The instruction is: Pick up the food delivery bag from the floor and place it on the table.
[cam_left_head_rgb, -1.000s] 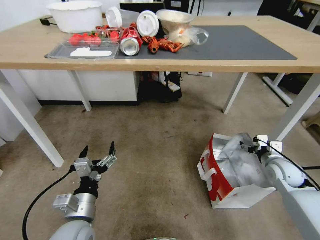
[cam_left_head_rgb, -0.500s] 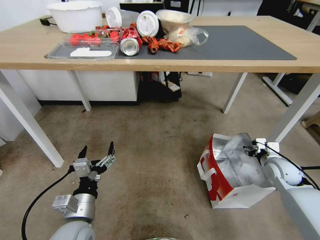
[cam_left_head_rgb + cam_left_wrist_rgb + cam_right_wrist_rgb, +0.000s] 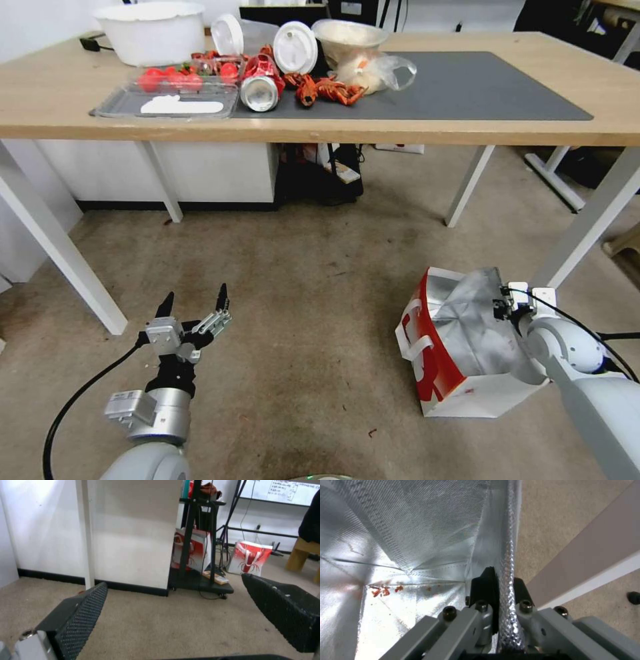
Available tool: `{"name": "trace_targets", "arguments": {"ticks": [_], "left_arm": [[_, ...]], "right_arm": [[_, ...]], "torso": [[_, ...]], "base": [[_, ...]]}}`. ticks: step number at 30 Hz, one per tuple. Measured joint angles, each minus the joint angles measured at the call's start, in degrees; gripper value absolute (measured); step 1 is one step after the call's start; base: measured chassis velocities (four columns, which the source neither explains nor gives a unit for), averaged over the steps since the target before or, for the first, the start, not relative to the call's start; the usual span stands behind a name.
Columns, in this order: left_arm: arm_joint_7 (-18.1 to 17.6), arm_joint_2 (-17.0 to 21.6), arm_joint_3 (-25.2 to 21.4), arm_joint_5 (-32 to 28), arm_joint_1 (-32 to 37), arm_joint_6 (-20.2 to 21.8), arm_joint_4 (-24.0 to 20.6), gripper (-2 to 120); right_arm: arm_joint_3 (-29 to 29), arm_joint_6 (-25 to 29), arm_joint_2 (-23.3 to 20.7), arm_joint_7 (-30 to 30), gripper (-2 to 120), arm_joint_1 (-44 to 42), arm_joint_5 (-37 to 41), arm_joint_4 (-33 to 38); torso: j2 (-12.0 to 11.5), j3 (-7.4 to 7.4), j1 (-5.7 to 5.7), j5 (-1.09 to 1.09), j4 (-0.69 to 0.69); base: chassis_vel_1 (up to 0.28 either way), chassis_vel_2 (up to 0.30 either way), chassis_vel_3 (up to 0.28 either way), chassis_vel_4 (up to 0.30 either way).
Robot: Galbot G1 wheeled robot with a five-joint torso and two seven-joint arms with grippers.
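The food delivery bag [image 3: 460,347] stands on the floor [image 3: 320,287] at the robot's right, just beside a white leg of the worktop [image 3: 467,127]; its red side panel and a white loop handle face the robot's left, and its mouth gapes to show crumpled silver foil lining. The right pincer [image 3: 505,308] sits at the bag's far rim. In the right wrist view the two black fingers [image 3: 486,582] of this right pincer [image 3: 501,585] are closed tight on the foil-lined rim of the bag [image 3: 420,530], one finger inside and one outside, with small red crumbs lying on the bag's inner bottom. The bag's base rests on the floor.

The left pincer [image 3: 193,303] hangs low over bare floor at the robot's left, well apart from the bag, its fingers spread wide and holding nothing; the left wrist view shows the two textured pads [image 3: 83,612] far apart.

The worktop carries a dark grey mat [image 3: 467,87], a white tub [image 3: 150,30], a clear tray [image 3: 167,100], a tipped can [image 3: 259,92], red crayfish [image 3: 327,89] and a clear plastic bag [image 3: 380,70].
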Motion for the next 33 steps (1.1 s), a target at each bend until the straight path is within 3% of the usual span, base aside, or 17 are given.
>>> {"name": "trace_targets", "arguments": {"ticks": [10, 18, 20, 22, 30, 32, 33], "left_arm": [[-0.06, 0.0, 0.04, -0.01, -0.02, -0.12, 0.14, 100], [-0.08, 0.02, 0.29, -0.01, -0.27, -0.12, 0.36, 100], [-0.08, 0.02, 0.38, -0.01, -0.26, -0.12, 0.43, 100], [-0.08, 0.04, 0.37, -0.01, -0.27, -0.13, 0.43, 100], [-0.07, 0.28, 0.18, -0.01, -0.28, -0.27, 0.43, 100], [-0.07, 0.33, 0.14, -0.02, -0.35, -0.28, 0.43, 100], [-0.07, 0.33, 0.14, -0.02, -0.35, -0.28, 0.43, 100]], "right_arm": [[2.86, 2.14, -2.3, -5.71, 0, -3.99, 2.3, 3.54], [7.02, 2.5, -7.66, -13.53, 0, -10.31, 7.66, 14.61], [8.21, 3.06, -10.45, -19.45, 0, -12.22, 11.21, 20.52], [8.28, 3.31, -11.12, -20.58, 0, -12.44, 12.06, 21.77], [7.5, 9.02, -16.65, -29.19, 0, -12.47, 16.3, 27.06], [7.1, 13.87, -21.47, -35.62, 0, -11.85, 17.62, 28.14], [7.1, 13.87, -21.47, -35.62, 0, -11.85, 17.62, 28.14]], "torso": [[0.0, 0.0, 0.0, 0.01, 0.0], [0.01, 0.0, 0.0, 0.0, -0.01], [0.01, 0.0, 0.01, -0.01, 0.0], [0.01, 0.0, 0.0, -0.01, 0.0], [0.01, 0.0, 0.0, 0.01, 0.0], [0.01, 0.0, 0.0, 0.01, 0.0], [0.01, 0.0, 0.0, 0.01, 0.0]], "base": [[0.0, 0.0, 0.0, 0.0], [0.0, 0.0, 0.0, 0.0], [0.0, 0.0, 0.0, 0.0], [0.0, 0.0, 0.0, 0.0], [0.0, 0.0, 0.0, 0.0], [0.0, 0.0, 0.0, 0.0], [0.0, 0.0, 0.0, 0.0]]}}
